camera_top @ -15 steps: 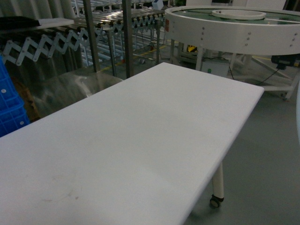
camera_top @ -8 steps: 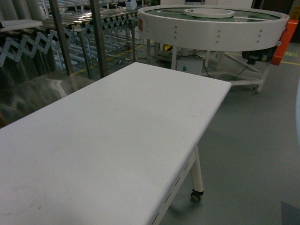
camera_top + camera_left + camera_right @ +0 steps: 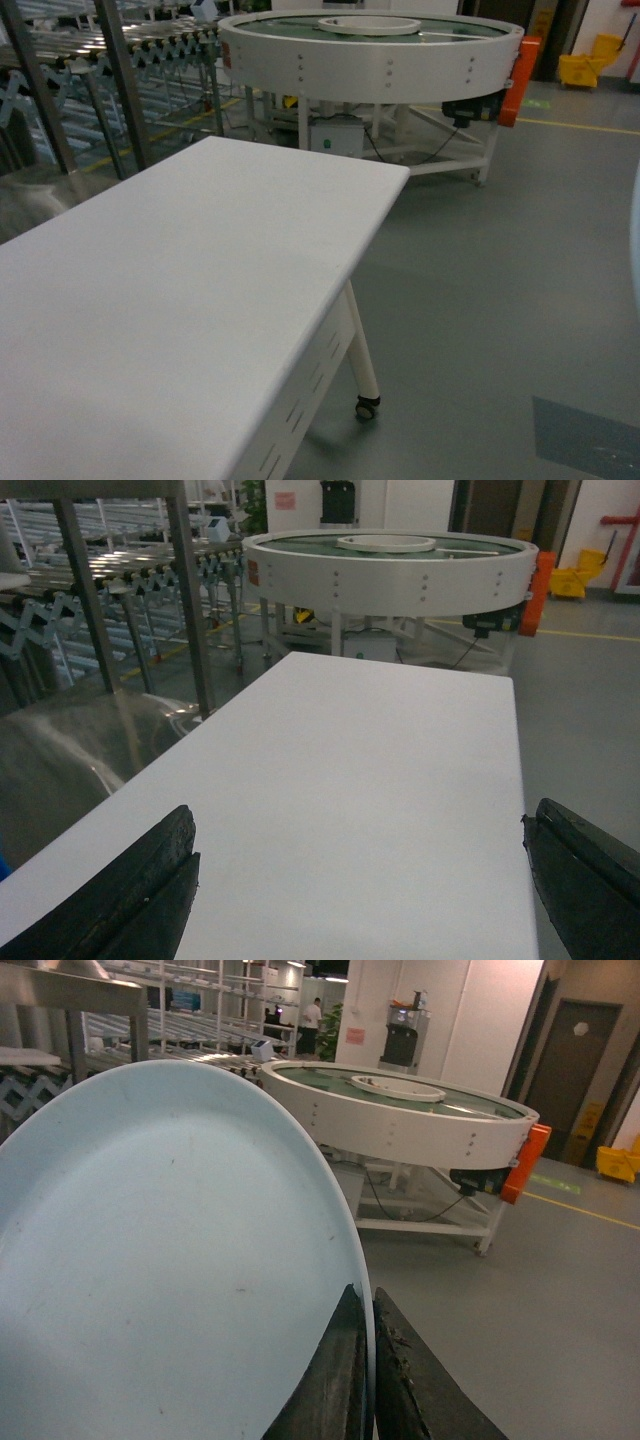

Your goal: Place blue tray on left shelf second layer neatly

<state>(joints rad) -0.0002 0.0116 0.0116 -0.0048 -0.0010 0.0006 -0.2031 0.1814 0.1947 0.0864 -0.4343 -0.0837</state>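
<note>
Across the head view a long white bench point(image 3: 200, 290) on castor legs fills the foreground, bare on top, with a big round white conveyor point(image 3: 370, 55) beyond it and steel roller racks point(image 3: 110, 50) at far left. No shelf tier for the tray can be picked out with certainty from here, so the placing looks not yet begun: the tray is picked up and being carried, and the approach, the lining-up and the set-down are all left to do.

The blue tray point(image 3: 170, 1260) is off the bench, held out at the robot's right side; the right wrist camera shows its pale inner face filling most of the frame, and a sliver of its rim point(image 3: 636, 240) shows at the head view's right edge. It stands tilted up on edge, not flat, hollow side facing the camera. Being round, it has no long axis.

The right gripper point(image 3: 368, 1380) pinches the tray's rim, jaws nearly together on it. The left gripper point(image 3: 355, 880) is spread wide over the bench, holding nothing.
</note>
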